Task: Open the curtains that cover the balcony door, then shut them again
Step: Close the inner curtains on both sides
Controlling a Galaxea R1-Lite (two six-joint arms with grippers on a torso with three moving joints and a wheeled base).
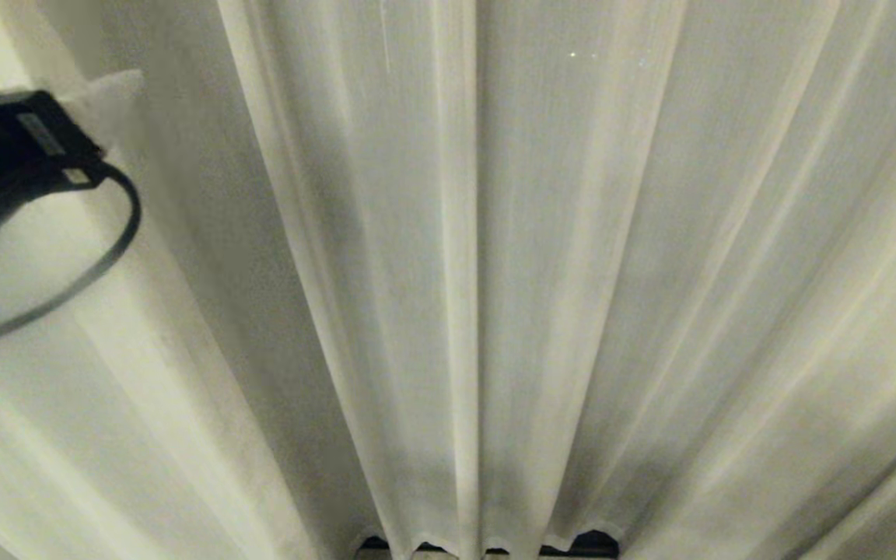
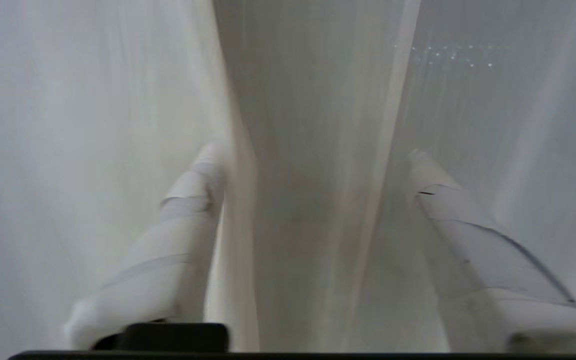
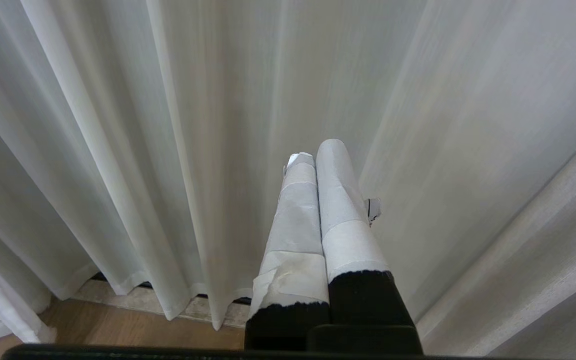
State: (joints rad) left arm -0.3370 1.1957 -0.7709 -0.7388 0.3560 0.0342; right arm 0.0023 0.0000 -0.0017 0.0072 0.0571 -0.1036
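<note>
Jaws first, operator: your left gripper stands spread wide right against the curtains, its taped fingers either side of a hanging pleat and pinching nothing; the fabric falls free between them. In the head view you catch only the black wrist housing and its looping cable at the left edge, so the wrist view is your evidence here. Your right gripper sits parked low, its two wrapped fingers pressed together with nothing between them, pointing at the folds near the hem; wooden floor shows just under that hem.

Farther out, both panels hang drawn; their hemmed edges meet left of the middle of the head view, and only a dark sliver of the sill peeks below the scalloped hem; the balcony door itself is fully hidden behind cloth, no glass or frame visible.

My read: with the curtains covering the doorway and your left jaws empty, you're either at the very start or at the finish; these views alone can't tell you which.
</note>
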